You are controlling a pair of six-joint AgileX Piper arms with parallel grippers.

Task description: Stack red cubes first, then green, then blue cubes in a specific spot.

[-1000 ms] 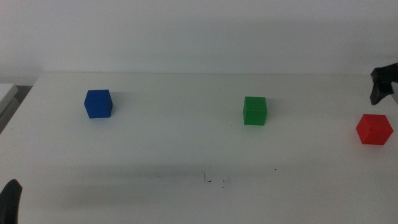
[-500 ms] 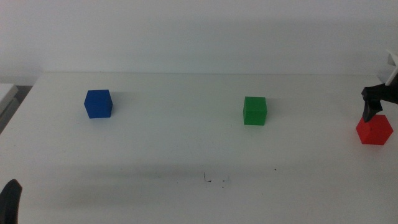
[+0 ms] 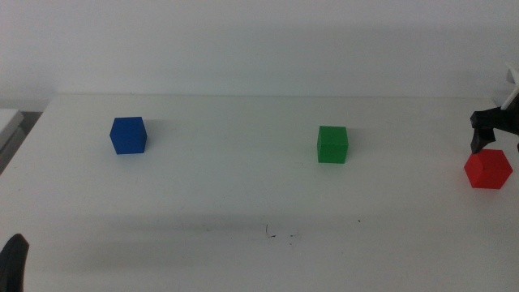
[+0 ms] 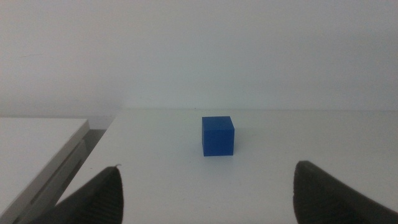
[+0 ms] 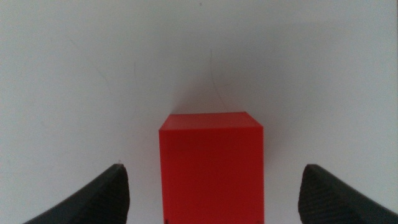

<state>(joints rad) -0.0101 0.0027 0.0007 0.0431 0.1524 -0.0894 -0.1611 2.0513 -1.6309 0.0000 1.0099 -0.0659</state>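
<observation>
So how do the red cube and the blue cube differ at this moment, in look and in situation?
The red cube is bright red; the blue cube is dark blue. The red one sits at the table's right edge in the middle view, the blue one far left. The right gripper is open astride the red cube, while the left gripper, also open, waits well back from the blue cube. Both look the same size, are matte, and rest on the white table.

Three cubes in row: blue cube (image 3: 128, 135) left, green cube (image 3: 332, 144) middle, red cube (image 3: 487, 169) right.
</observation>
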